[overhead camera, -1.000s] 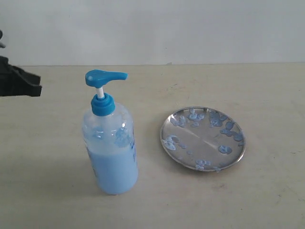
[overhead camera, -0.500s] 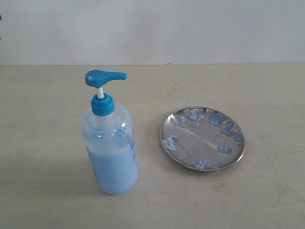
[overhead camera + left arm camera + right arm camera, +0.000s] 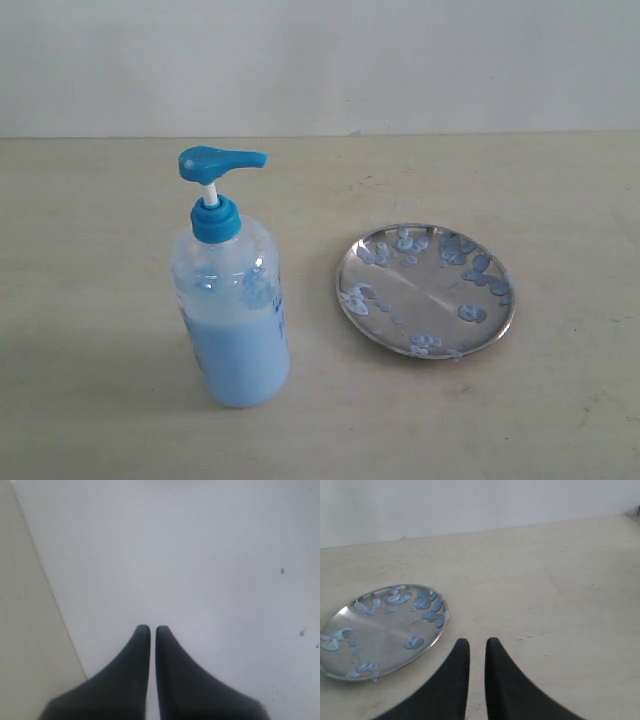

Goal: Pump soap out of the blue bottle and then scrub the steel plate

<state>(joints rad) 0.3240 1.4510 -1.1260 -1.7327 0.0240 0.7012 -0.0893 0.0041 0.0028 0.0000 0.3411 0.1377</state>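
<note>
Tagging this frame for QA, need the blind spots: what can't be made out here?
- Both arms: outside the exterior view's edges.
- blue bottle: label too small to read in the exterior view; bottle absent from both wrist views.
- steel plate: rim clipped by the right wrist view's edge.
- right gripper: thin gap between jaws; fully shut or not, unclear.
- left gripper: jaws shut; its view shows neither bottle nor plate.

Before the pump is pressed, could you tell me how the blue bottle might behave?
The blue bottle stands tall and narrow, so an off-centre push on its pump head may tip it. Soap filling its lower half probably steadies it somewhat.
</note>
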